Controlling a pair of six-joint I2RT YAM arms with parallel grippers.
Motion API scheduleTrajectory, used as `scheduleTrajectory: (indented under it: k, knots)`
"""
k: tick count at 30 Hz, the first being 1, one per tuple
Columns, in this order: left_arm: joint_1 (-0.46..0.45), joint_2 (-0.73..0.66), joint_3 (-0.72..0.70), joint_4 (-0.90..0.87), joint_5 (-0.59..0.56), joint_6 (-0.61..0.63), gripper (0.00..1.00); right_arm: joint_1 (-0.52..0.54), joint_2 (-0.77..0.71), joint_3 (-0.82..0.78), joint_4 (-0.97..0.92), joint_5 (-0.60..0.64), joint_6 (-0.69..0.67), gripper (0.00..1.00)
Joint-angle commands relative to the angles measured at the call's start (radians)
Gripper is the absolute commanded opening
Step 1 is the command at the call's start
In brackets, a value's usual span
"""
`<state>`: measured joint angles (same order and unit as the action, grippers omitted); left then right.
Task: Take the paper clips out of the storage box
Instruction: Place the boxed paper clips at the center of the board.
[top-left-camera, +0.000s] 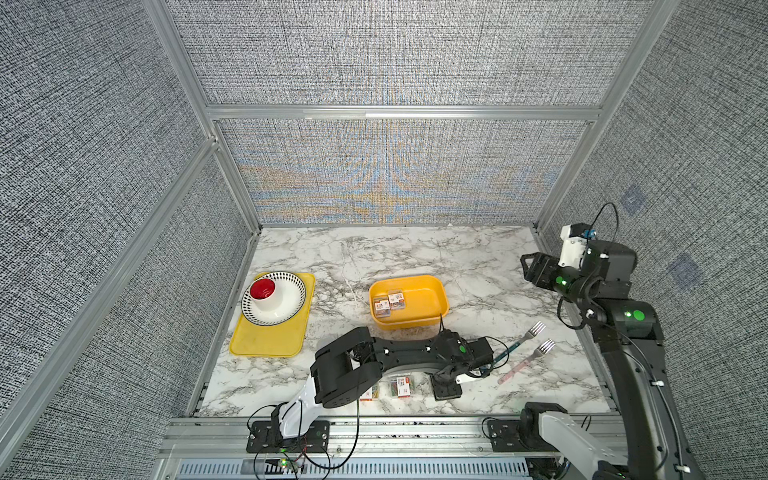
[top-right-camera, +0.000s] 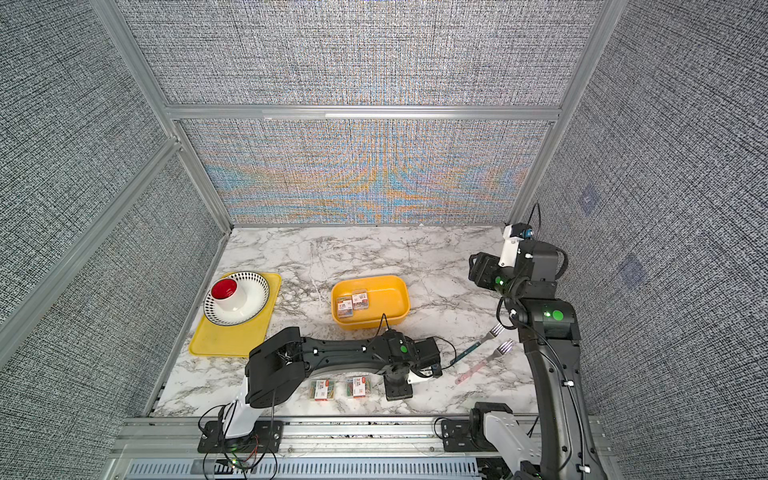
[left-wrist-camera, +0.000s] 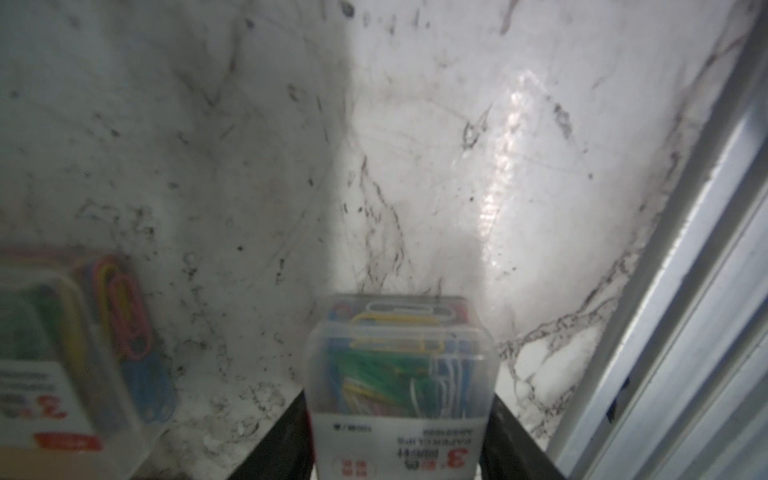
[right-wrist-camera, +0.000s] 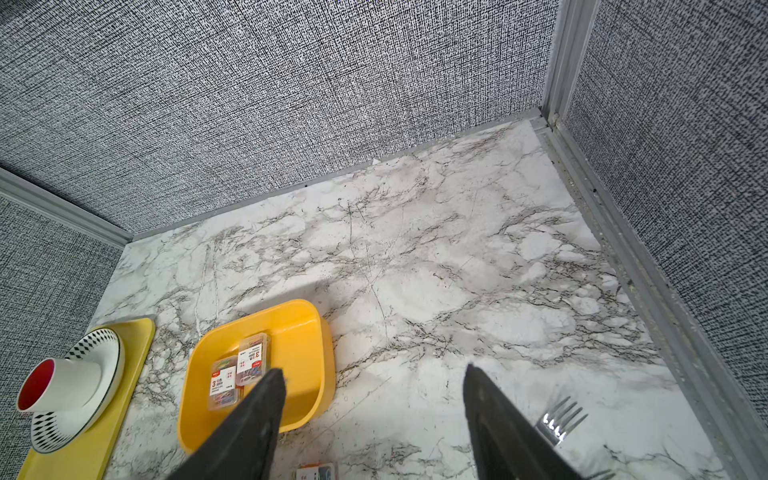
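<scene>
My left gripper (top-right-camera: 398, 388) is down low at the front edge of the table (top-left-camera: 415, 253). In its wrist view a clear case (left-wrist-camera: 399, 374) of coloured paper clips sits between the two dark fingers (left-wrist-camera: 282, 444). I cannot tell whether they press on it or only stand beside it. A blurred case (left-wrist-camera: 62, 353) lies near it on the marble. In both top views two loose cases (top-right-camera: 359, 386) lie on the table just beside that gripper, outside the storage box (top-left-camera: 415, 322) and close to the front rail. Inside the storage box, against its left end, two boxed cases (top-left-camera: 381, 306) lie side by side, labels up. My right gripper (right-wrist-camera: 372, 370) is held high over the right side of the table, its fingers spread wide with nothing between them. Two forks (top-left-camera: 536, 330) lie on the marble below it, and a yellow tray (top-left-camera: 266, 345) carrying a bowl (top-left-camera: 291, 299) and a cup (top-left-camera: 266, 293) is at the far left.
</scene>
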<state>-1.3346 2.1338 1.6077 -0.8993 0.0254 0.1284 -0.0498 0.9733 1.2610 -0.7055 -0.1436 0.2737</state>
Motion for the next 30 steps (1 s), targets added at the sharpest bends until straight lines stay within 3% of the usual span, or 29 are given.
scheduleTrajectory:
  k: [1,13,15,30]
  knots:
    - [0.002,0.004,0.004,-0.016,0.0,0.01,0.61,0.001,0.003,0.0,0.02,-0.011,0.002,0.71]
    - [0.002,-0.005,0.003,-0.022,0.002,0.013,0.65,-0.002,-0.001,-0.006,0.02,-0.01,0.004,0.71]
    - [0.002,-0.013,0.001,-0.018,-0.001,0.013,1.0,-0.001,0.0,-0.005,0.02,-0.01,0.006,0.71]
    - [0.0,-0.052,0.006,-0.027,-0.008,0.02,1.0,-0.005,0.002,-0.004,0.019,-0.01,0.007,0.71]
